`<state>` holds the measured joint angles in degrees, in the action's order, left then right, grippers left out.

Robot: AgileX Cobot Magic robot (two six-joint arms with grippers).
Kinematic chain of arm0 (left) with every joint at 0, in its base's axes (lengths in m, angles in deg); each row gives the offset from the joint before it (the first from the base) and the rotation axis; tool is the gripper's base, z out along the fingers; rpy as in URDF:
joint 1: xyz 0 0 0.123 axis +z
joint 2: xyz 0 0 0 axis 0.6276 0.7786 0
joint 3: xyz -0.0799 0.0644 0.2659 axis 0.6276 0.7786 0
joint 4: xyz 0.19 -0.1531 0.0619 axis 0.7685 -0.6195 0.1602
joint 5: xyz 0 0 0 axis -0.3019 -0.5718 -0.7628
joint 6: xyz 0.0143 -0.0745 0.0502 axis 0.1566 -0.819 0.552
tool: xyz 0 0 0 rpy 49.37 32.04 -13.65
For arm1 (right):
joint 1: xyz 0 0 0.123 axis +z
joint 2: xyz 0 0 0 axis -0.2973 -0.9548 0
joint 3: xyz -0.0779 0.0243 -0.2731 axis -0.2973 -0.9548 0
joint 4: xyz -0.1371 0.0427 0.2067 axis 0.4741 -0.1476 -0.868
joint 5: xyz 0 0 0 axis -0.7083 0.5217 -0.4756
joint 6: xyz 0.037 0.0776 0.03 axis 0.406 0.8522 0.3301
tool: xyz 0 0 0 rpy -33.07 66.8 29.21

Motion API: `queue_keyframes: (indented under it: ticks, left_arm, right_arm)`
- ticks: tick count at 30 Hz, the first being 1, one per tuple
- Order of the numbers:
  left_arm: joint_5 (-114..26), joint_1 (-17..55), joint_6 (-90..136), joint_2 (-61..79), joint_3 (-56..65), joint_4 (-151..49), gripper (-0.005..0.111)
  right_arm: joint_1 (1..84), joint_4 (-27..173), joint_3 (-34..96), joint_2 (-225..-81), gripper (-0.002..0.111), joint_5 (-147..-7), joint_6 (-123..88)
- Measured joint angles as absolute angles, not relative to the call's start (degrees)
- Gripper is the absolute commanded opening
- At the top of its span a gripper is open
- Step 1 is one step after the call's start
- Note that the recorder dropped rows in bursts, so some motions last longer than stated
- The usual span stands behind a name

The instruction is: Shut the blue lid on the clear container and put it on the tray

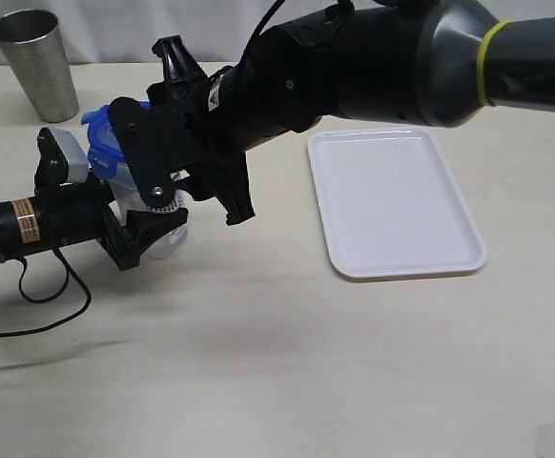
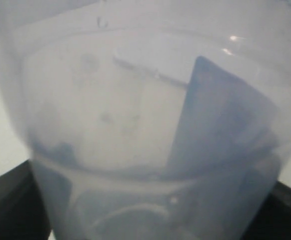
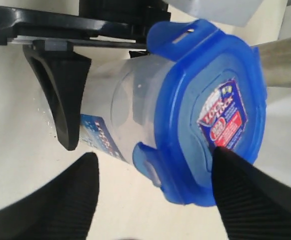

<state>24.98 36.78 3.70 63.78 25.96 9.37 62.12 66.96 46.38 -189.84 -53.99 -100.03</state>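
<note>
The clear container (image 1: 170, 235) stands at the left of the table, and my left gripper (image 1: 130, 225) is shut on its lower body. In the left wrist view the container (image 2: 135, 125) fills the picture, blurred. The blue lid (image 3: 205, 110) sits on the container's mouth with its sticker facing the right wrist camera and its flaps sticking outward. My right gripper (image 3: 153, 197) reaches across from the right and is open over the lid. One of its fingertips (image 3: 245, 190) overlaps the lid's top by the sticker; the other stands off to the side. The white tray (image 1: 392, 205) lies to the right.
A grey metal cup (image 1: 36, 62) stands at the back left, behind the container. The right arm's thick black body (image 1: 354, 67) spans the back of the scene above the tray. A black cable (image 1: 53, 286) loops on the table under the left arm.
</note>
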Motion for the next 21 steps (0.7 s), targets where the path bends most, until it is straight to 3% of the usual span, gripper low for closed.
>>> queue_keyframes:
  ticks: [21]
  left_arm:
    - [25.41, 36.68, 3.69, 63.78, 25.96, 12.44, 0.0]
  right_arm:
    - [62.12, 55.45, 45.58, -182.07, 0.061, -49.91, -96.6]
